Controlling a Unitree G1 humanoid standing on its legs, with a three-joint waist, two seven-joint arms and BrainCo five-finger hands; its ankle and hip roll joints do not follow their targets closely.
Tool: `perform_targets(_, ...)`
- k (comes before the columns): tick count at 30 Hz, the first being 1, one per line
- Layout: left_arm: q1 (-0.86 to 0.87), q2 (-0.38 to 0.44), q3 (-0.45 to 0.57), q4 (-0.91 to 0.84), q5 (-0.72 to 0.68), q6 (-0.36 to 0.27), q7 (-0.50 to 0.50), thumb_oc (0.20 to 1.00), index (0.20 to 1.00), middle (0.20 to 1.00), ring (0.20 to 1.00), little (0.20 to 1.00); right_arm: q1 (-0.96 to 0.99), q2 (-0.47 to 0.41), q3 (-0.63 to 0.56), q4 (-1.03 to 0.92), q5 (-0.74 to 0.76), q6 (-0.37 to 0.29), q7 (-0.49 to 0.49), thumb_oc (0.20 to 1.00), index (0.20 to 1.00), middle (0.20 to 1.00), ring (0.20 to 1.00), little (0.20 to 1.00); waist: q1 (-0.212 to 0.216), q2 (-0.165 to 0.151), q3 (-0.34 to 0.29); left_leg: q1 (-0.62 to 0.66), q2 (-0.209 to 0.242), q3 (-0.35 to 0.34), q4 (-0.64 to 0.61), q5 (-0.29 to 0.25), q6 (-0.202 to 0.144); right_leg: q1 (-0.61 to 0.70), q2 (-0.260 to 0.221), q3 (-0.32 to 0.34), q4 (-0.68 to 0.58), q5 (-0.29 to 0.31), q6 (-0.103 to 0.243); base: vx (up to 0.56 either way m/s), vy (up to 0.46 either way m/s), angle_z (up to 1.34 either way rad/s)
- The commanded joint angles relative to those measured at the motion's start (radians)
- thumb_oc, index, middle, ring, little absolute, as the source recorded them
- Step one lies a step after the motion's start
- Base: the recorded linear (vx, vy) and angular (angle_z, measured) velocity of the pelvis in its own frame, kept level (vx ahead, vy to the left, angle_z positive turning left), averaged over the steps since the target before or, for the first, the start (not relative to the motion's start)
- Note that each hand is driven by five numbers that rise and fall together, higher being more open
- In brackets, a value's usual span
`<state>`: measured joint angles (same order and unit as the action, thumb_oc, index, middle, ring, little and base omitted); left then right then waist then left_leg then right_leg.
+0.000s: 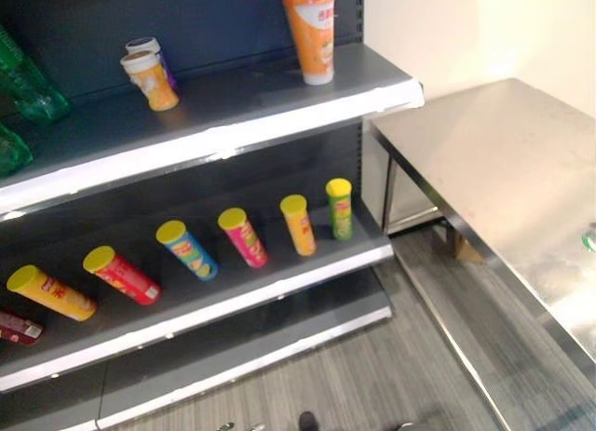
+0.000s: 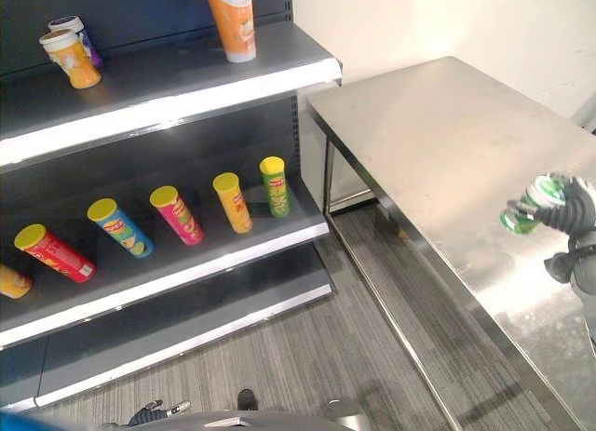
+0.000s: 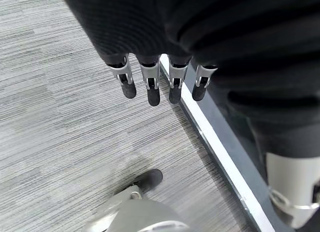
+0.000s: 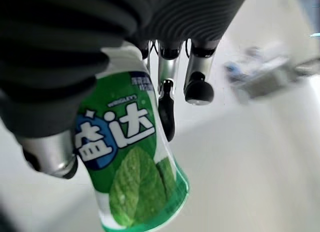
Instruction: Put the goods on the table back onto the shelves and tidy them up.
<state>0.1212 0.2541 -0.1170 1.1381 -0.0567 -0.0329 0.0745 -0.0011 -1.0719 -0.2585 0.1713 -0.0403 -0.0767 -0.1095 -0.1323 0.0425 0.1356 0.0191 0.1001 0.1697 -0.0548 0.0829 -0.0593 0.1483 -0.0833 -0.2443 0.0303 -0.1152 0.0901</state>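
Note:
A green mint-gum bottle with a leaf print hangs well above the steel table, near its right side. My right hand is shut on it, with the thumb on one side and the fingers curled round the other. My left hand hangs high over the grey carpet beside the shelf's base, fingers straight and holding nothing.
The shelf unit stands left of the table. Its upper board carries a tall orange bottle, two small cups and green bottles. Several chip cans lie in a row on the middle board. Carpet floor runs between them.

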Motion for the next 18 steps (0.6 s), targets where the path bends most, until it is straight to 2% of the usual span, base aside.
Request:
perform_targets(1,-0.051,0.036,0.027,-0.016,0.014,-0.006,0.015,1.0,1.0,1.0,1.0,1.0,-0.097,-0.034,-0.005,-0.102,0.022,-0.08,-0.02,0.2,0.2,0.2,0.2,0.2,0.041,-0.077,0.001,0.047,0.091,0.003,0.059,-0.085,-0.107,-0.064,-0.026,0.067,-0.049,0.019,0.031,-0.02,-0.052,0.14)
perform_targets(4,-0.046,0.035,0.026,-0.027,0.007,-0.007,0.017,1.0,1.0,1.0,1.0,1.0,-0.154,-0.058,0.032,-0.175,0.017,-0.097,-0.011,0.2,0.2,0.2,0.2,0.2,0.054,-0.082,0.004,0.041,0.1,-0.01,0.064,-0.074,-0.116,-0.061,-0.017,0.058,-0.053,0.016,0.026,-0.03,-0.051,0.16)
perform_targets(8,-0.037,0.026,0.014,-0.026,-0.009,-0.01,0.018,1.0,1.0,1.0,1.0,1.0,-0.315,-0.099,0.146,-0.291,0.051,-0.135,0.012,0.2,0.2,0.2,0.2,0.2,0.091,-0.098,0.006,0.015,0.111,-0.047,0.062,-0.059,-0.124,-0.059,-0.006,0.034,-0.058,0.014,0.021,-0.05,-0.036,0.18)
perform_targets(10,-0.042,0.024,0.004,-0.023,-0.017,-0.007,0.019,1.0,1.0,1.0,1.0,1.0,-0.41,-0.13,0.21,-0.298,0.061,-0.138,0.006,0.2,0.2,0.2,0.2,0.2,0.1,-0.106,0.01,-0.002,0.123,-0.03,0.082,-0.059,-0.126,-0.051,-0.02,-0.005,-0.058,0.011,0.025,-0.07,0.024,0.55)
perform_targets(13,-0.041,0.022,-0.008,-0.006,-0.015,-0.001,0.017,1.0,1.0,1.0,1.0,1.0,-0.501,-0.161,0.288,-0.29,0.052,-0.126,0.012,0.2,0.2,0.2,0.2,0.2,0.12,-0.102,0.004,-0.01,0.138,0.017,0.095,-0.057,-0.119,-0.044,-0.042,-0.048,-0.049,0.012,0.031,-0.02,0.1,0.59)
perform_targets(15,-0.045,0.016,-0.021,0.018,-0.002,0.0,0.022,1.0,1.0,1.0,1.0,1.0,-0.596,-0.181,0.382,-0.271,0.041,-0.111,0.021,0.2,0.2,0.2,0.2,0.2,0.137,-0.097,-0.011,-0.007,0.115,0.018,0.091,-0.069,-0.112,-0.025,-0.079,-0.089,-0.042,0.026,0.05,0.04,0.209,0.65)
perform_targets(16,-0.045,0.014,-0.02,0.019,-0.002,0.0,0.022,1.0,1.0,1.0,1.0,1.0,-0.603,-0.182,0.389,-0.268,0.041,-0.112,0.021,0.2,0.2,0.2,0.2,0.2,0.134,-0.096,-0.011,-0.007,0.114,0.017,0.091,-0.069,-0.111,-0.025,-0.081,-0.091,-0.042,0.026,0.051,0.04,0.208,0.73)
perform_targets(18,-0.042,0.02,-0.038,0.028,0.012,0.0,0.022,1.0,1.0,1.0,1.0,1.0,-0.667,-0.178,0.45,-0.244,0.02,-0.098,0.016,0.2,0.2,0.2,0.2,0.2,0.147,-0.095,-0.018,-0.005,0.078,0.002,0.086,-0.09,-0.094,-0.025,-0.119,-0.103,-0.021,0.037,0.068,0.03,0.232,0.6)
